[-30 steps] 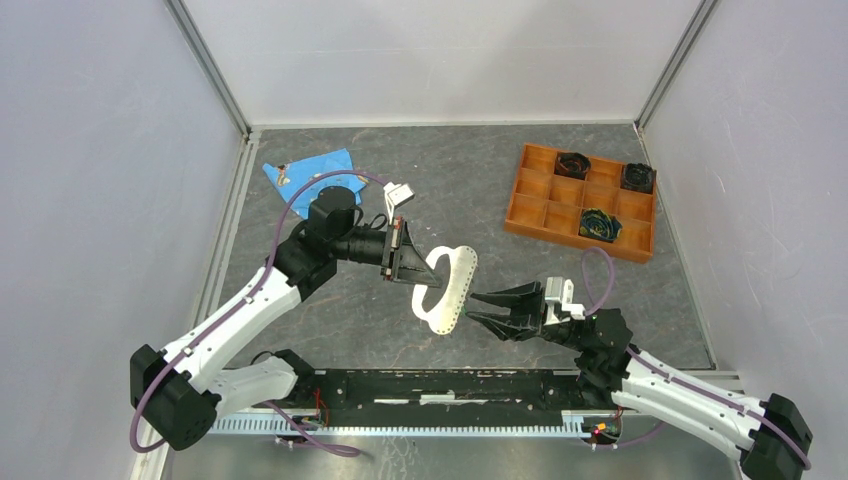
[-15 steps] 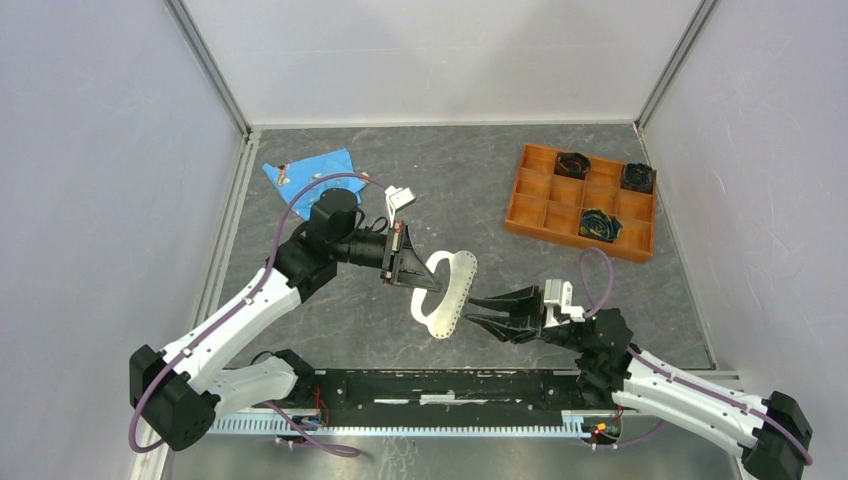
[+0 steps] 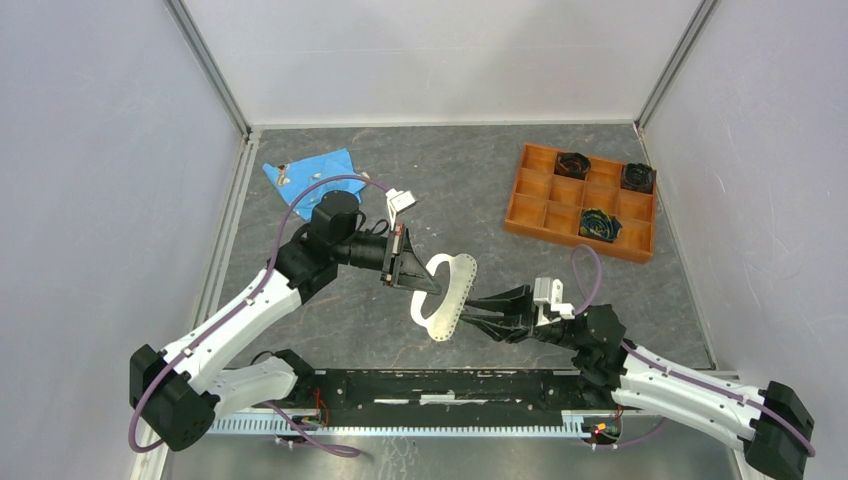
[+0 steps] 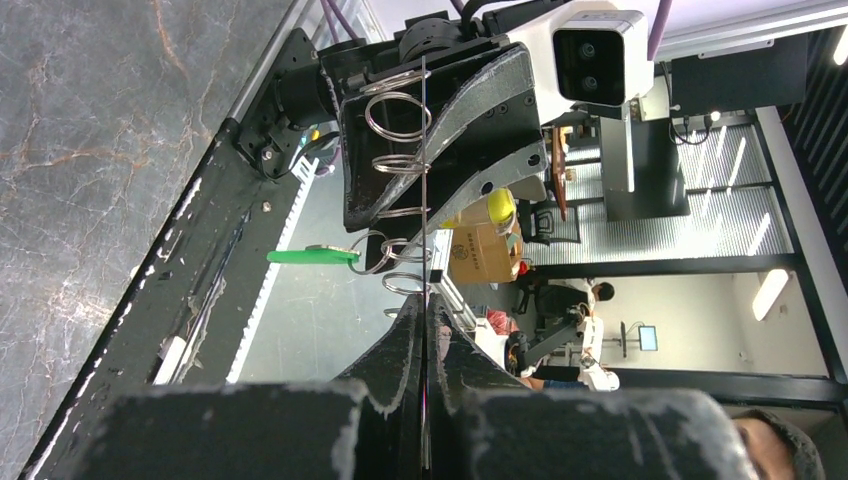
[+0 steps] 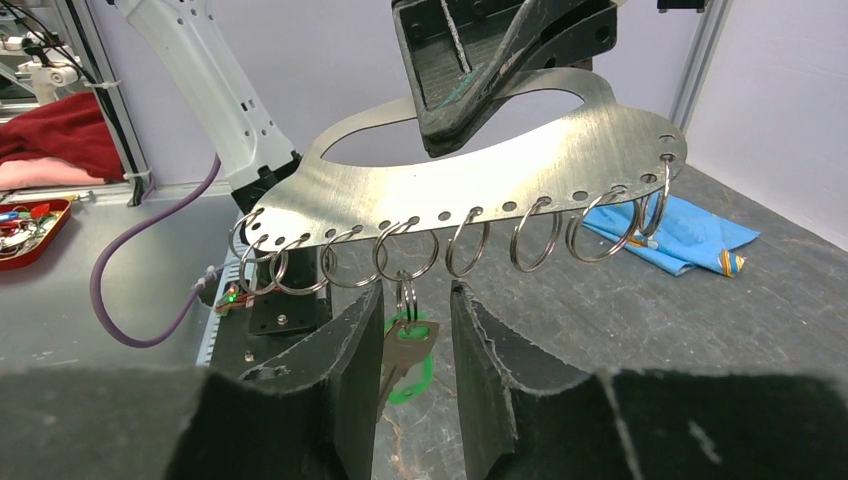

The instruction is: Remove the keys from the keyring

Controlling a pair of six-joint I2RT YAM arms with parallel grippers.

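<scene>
While the left end effector (image 3: 424, 283) clamps the keyring (image 3: 453, 298) rim, right end effector (image 3: 473, 311) gapes around one key (image 5: 401, 354).

No text, number, brand or sign can be read in any of the three views. In the left wrist view, a brown cardboard box (image 4: 480, 258) stands far in the background and has some dark marks on its side, but they are too small and too blurred to read.
</scene>
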